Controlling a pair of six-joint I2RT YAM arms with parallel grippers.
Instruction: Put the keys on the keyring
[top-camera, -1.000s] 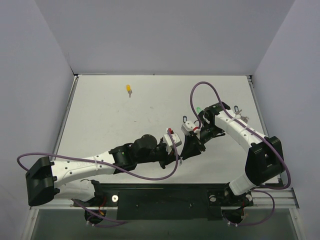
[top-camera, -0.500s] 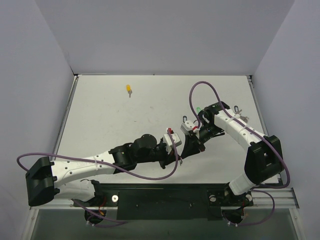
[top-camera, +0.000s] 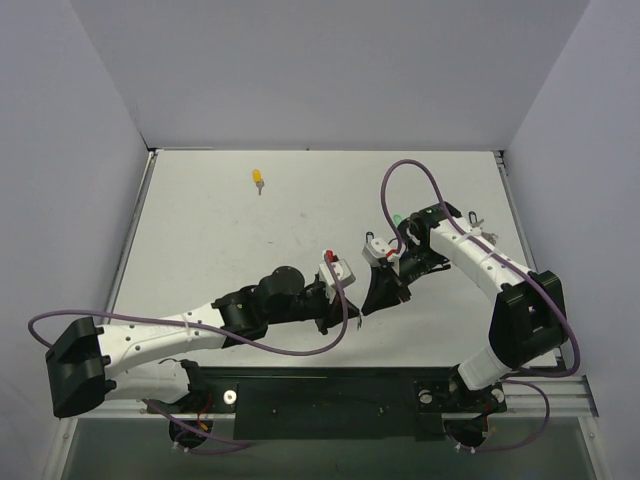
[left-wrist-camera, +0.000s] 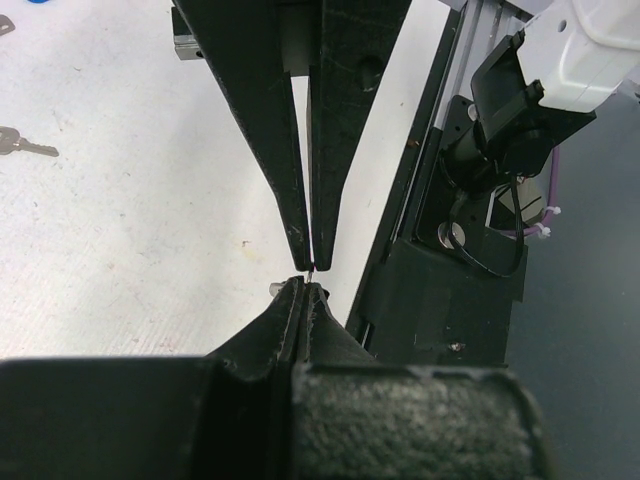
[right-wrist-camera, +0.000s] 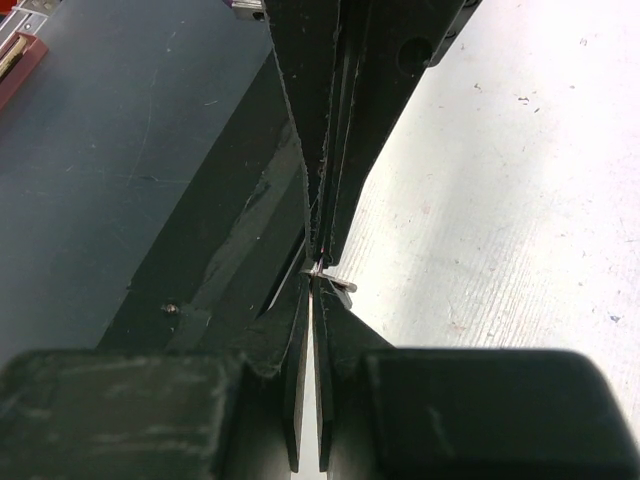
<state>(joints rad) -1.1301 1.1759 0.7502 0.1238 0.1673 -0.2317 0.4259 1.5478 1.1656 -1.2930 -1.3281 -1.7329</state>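
Left gripper (left-wrist-camera: 304, 288): matte black jaws with a grainy moulded finish, tapering to thin wedges. The jaws are fully closed, tip to tip.

Right gripper (right-wrist-camera: 313, 282): same black wedge-shaped jaws, not quite fully closed. In the top view the two grippers meet nose to nose just right of frame centre, above the near part of the tabletop (top-camera: 220, 250).

Sliver (right-wrist-camera: 338, 285): a tiny bright silver metal piece sits exactly where the four tips converge, jutting toward the right of the right wrist frame. Which pair of jaws has hold of it cannot be told, nor whether it belongs to a key or to the keyring.

Tabletop: flat, white, matte, faintly speckled and scuffed.

Silver key (left-wrist-camera: 22, 146): lies flat at the left edge of the left wrist frame. Its long axis runs nearly level, with the blade pointing right and the head cut off by the frame.

Green key (top-camera: 398, 218): right of centre, just beside the right arm and partly hidden under the purple cable (top-camera: 410, 175). Only the green head is legible, so its direction cannot be told.

Yellow key (top-camera: 258, 180): upper left of centre, well apart from both arms, lying alone. Its long axis runs up-down in the frame, with the yellow plastic head toward the top and the silver blade pointing down.
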